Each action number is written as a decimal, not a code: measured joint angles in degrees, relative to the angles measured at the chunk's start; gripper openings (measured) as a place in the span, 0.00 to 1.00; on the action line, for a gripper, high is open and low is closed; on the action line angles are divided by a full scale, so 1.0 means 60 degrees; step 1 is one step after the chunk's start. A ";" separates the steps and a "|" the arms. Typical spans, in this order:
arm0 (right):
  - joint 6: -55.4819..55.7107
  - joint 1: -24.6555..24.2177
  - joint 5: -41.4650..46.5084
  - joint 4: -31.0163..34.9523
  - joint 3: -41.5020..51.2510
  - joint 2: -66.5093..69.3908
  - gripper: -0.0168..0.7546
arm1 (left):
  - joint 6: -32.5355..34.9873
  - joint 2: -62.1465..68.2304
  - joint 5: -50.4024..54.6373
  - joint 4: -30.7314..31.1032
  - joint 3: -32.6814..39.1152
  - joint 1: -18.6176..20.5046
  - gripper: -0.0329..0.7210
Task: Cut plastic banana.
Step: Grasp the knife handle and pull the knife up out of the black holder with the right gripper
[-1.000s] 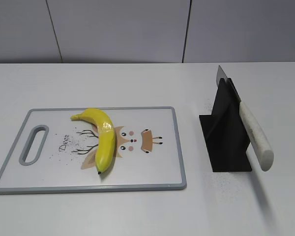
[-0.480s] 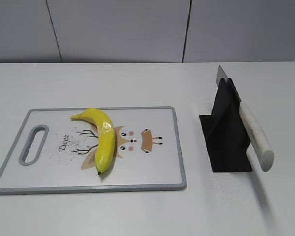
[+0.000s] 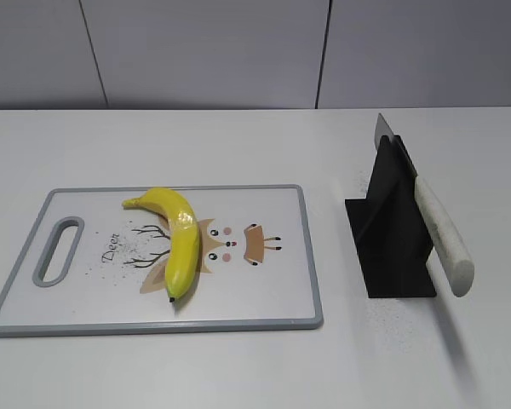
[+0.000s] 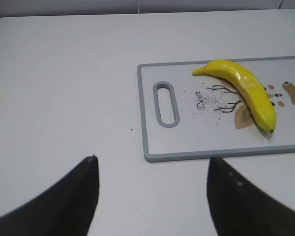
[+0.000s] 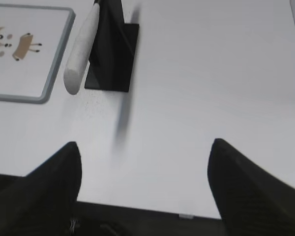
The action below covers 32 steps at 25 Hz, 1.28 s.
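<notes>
Left claw (image 4: 152, 196) spread wide over bare desk (image 4: 64, 98) short of the cutting board (image 4: 152, 147), right claw (image 5: 145, 189) wide too, right of it, plastic banana (image 3: 177, 239) lying on the board's deer print, knife (image 3: 439, 230) propped in black stand (image 3: 392, 239) to the board's right

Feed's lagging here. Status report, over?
Both tools open, empty. Plastic banana uncut on cutting board. Knife in stand. Nothing blocking.
</notes>
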 joint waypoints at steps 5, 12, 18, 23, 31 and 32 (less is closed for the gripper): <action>0.0000 0.0000 0.0464 0.0039 -0.0852 0.2179 0.79 | 0.0000 0.0000 0.0000 0.0000 0.0000 0.0000 0.89; 0.0000 0.0000 0.0464 0.0095 -0.1497 0.4568 0.79 | 0.0000 0.0000 0.0000 0.0000 0.0000 0.0000 0.86; 0.0000 0.0703 0.0477 0.0050 -0.2350 0.6296 0.79 | 0.0000 0.0000 0.0000 0.0008 0.0000 0.0000 0.85; 0.0495 0.2066 0.0469 -0.0204 -0.3234 0.7755 0.79 | 0.0000 0.0000 0.0000 0.0015 0.0000 0.0000 0.84; 0.2737 0.3933 0.0328 -0.0511 -0.3848 0.9439 0.79 | 0.0000 0.0000 0.0000 0.0015 0.0000 0.0000 0.83; 0.2977 0.4057 0.0181 -0.0511 -0.3858 0.9669 0.79 | 0.0000 0.0000 0.0000 0.0015 0.0000 0.0000 0.83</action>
